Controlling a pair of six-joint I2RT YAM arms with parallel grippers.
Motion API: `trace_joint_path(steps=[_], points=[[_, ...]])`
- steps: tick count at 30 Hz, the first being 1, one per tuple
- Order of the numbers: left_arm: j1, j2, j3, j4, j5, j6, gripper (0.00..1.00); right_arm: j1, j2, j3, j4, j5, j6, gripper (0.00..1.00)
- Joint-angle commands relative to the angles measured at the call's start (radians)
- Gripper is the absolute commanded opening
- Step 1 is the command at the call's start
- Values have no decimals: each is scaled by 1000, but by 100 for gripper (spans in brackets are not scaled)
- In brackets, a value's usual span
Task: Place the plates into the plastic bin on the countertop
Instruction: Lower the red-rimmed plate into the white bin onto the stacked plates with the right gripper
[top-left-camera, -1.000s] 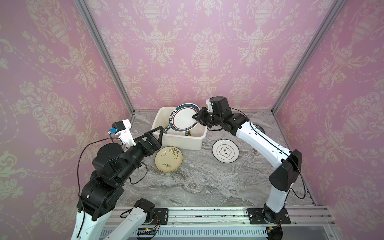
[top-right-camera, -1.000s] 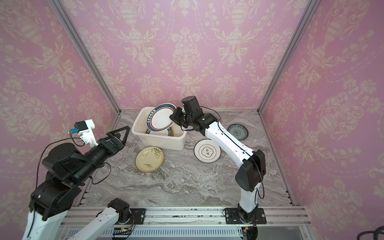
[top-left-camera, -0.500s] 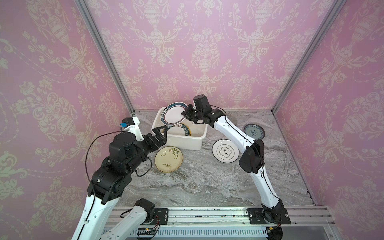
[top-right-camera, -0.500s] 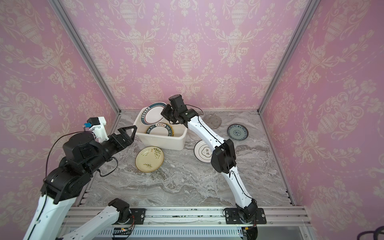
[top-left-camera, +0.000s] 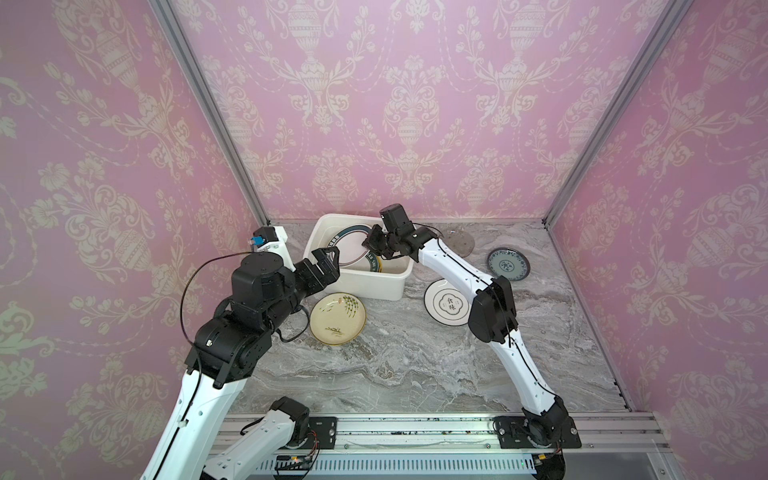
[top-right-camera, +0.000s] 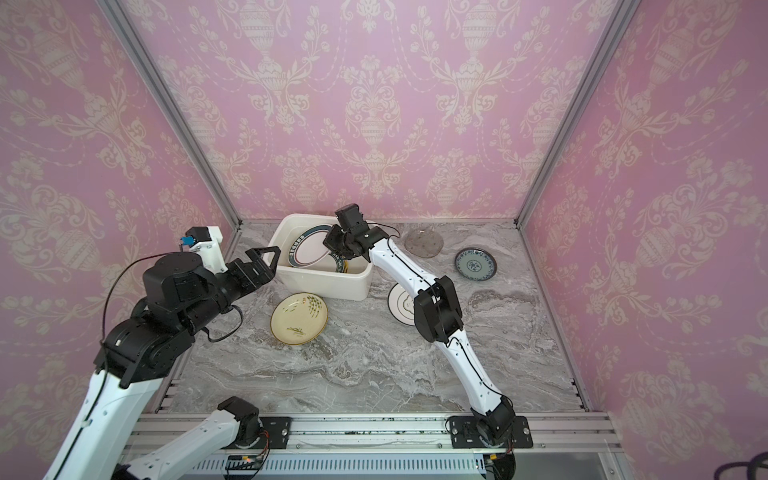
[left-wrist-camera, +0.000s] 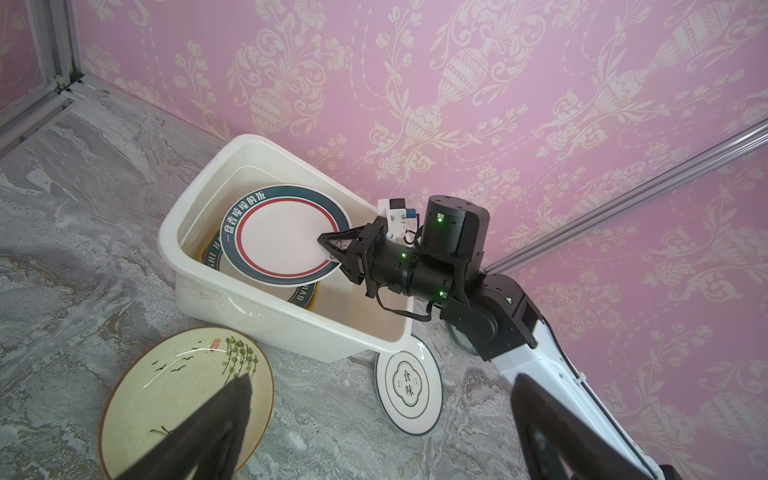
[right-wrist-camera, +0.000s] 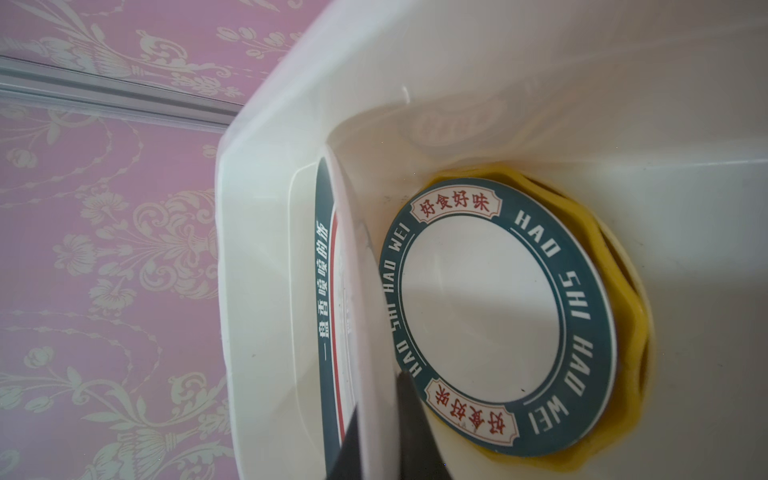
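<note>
Ideally, since the right fingers are clamped on the tilted dark-rimmed plate inside the plastic bin, lower it gently onto the lettered plate beneath before letting go, while the left fingers hover spread apart near the cream sprig plate.

Three walls papered in pink damask, with cream urns, garlands and flower sprays, enclose the space. Slim aluminium posts run down the two corners where the walls meet. A ribbed aluminium rail and a slotted strip close the open side, and the light is soft and even, casting only faint shadows.
</note>
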Motion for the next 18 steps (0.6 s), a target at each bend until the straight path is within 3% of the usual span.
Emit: trace_joint_path(steps=[1,15,18], points=[[-7,1,12,-21,-3,36,99,-5,24,32,28,-20,-29,0],[-8,56,25,-12,25,50,99,-13,94,44,-13,-13,-63,0],[-7,60,23,-10,24,47,99,-14,103,44,-20,-12,-71,8]])
